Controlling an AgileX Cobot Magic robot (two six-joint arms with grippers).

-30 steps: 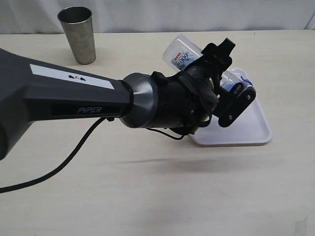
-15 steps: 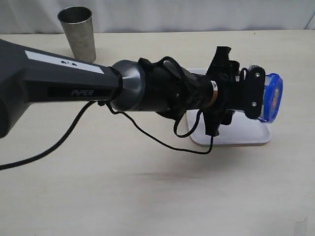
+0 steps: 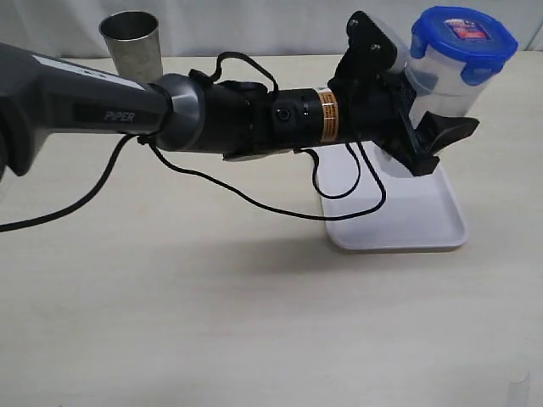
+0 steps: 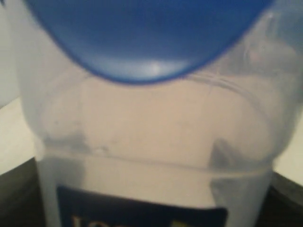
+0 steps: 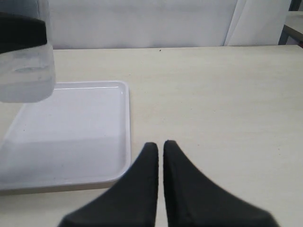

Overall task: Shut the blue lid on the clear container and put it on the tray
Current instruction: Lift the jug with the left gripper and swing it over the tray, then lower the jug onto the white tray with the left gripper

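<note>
My left gripper (image 3: pixel 417 119) clamps the clear container (image 3: pixel 445 89) upright, blue lid (image 3: pixel 465 32) on top, in the air above the tray (image 3: pixel 407 225) right of the table's (image 3: pixel 212 322) middle, which I judge ready for lowering. The right gripper (image 5: pixel 158 146) is closed and empty, near the tray. The metal cup (image 3: pixel 134 58) at the far left corner is no obstruction.

— What sort of place is this?
— A robot lab bench: a pale wood-grain table (image 3: pixel 212 322), a plain white backdrop (image 3: pixel 254 25) at twelve o'clock, and a dark arm (image 3: pixel 76 97) marked "PiPER" trailing a loose black cable (image 3: pixel 254 203).
— Anything homely?
— A steel cup (image 3: pixel 131 42) at eleven o'clock, a white tray (image 3: pixel 424 225) at three.
</note>
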